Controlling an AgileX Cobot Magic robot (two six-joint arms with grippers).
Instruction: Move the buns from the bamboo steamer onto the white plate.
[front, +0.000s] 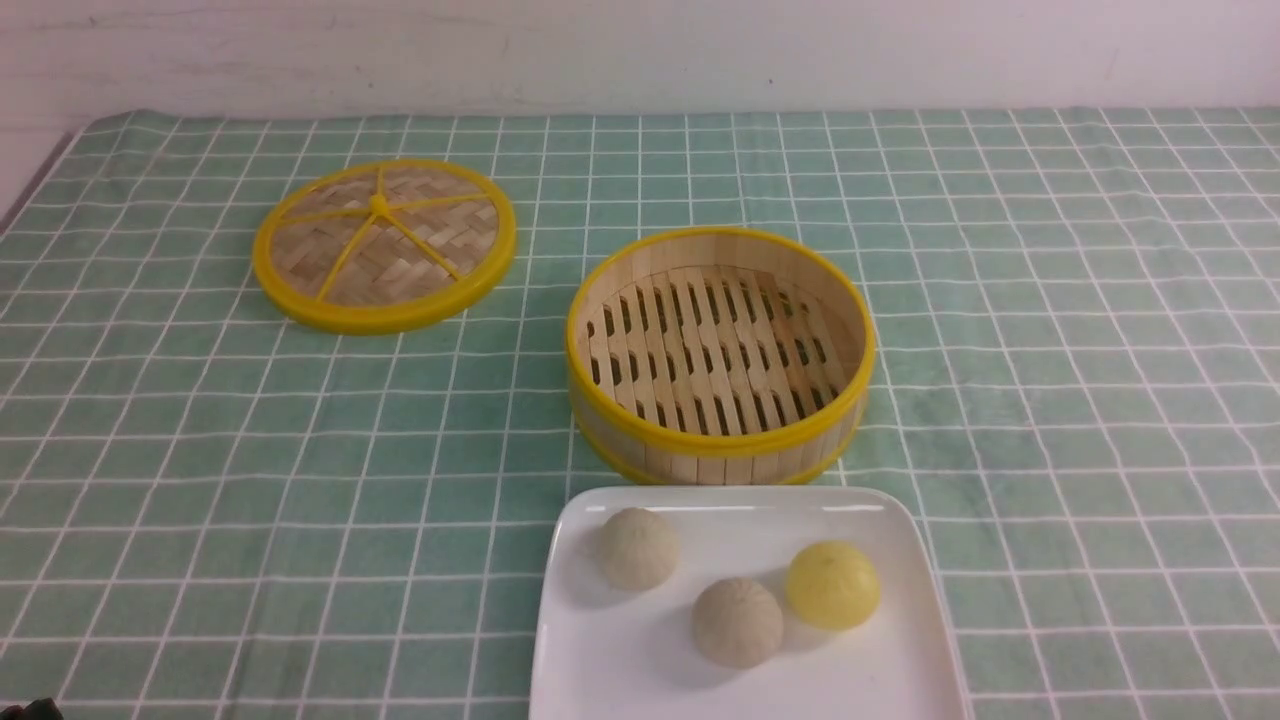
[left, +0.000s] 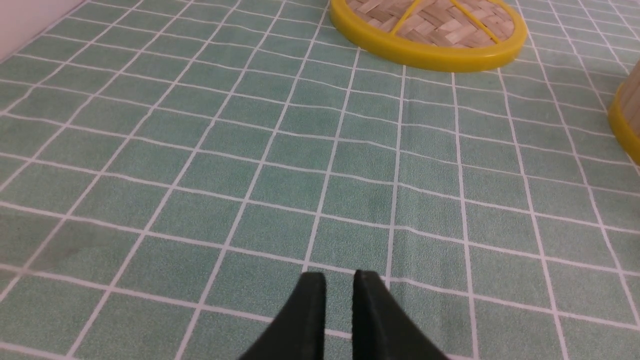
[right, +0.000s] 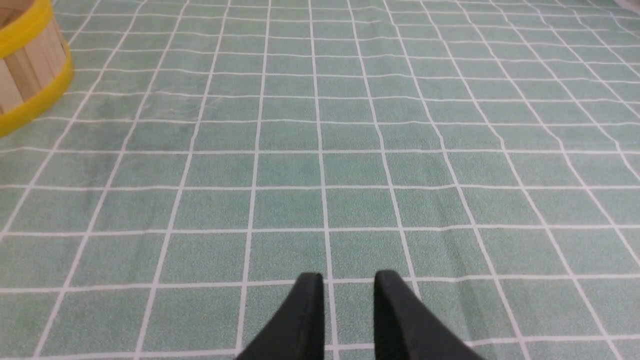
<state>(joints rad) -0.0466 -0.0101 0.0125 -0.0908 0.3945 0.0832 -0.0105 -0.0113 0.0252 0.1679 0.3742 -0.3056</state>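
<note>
The bamboo steamer (front: 720, 440) stands mid-table with nothing on its slatted floor. Just in front of it, the white plate (front: 640, 660) carries the pale cream bun (front: 638, 547) at its left, the bright yellow bun (front: 833, 585) at its right, and a darker greyish-tan bun (front: 737, 621) between them. Only a bit of my left gripper shows in the front view. In the left wrist view, my left gripper (left: 339, 277) hangs over bare cloth, fingers nearly together and holding nothing. My right gripper (right: 348, 277) is also over bare cloth, slightly open and holding nothing.
The flat woven lid (front: 383, 245) with yellow rim lies at the back left, also seen as the lid (left: 430, 30) ahead of the left gripper. An edge of the steamer (left: 627, 115) shows in the left wrist view and the steamer wall (right: 30, 75) in the right. A green checked cloth covers the table.
</note>
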